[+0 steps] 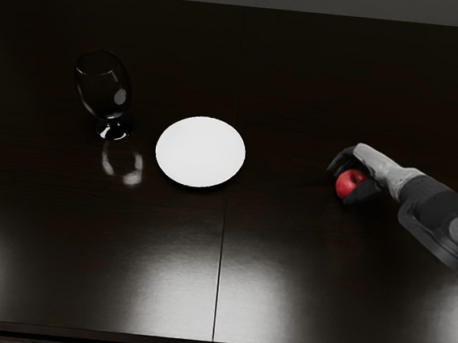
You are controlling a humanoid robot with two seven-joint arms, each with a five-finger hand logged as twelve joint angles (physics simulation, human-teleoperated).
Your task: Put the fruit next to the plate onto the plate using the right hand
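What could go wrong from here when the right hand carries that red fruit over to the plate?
1. The fingers of the right hand wrap only part of the red fruit, so it might slip out on the way and roll across the table.
2. The plate looks shallow; a round fruit could roll off once released.
3. The wine glass stands just left of the plate, so overshooting could knock it.
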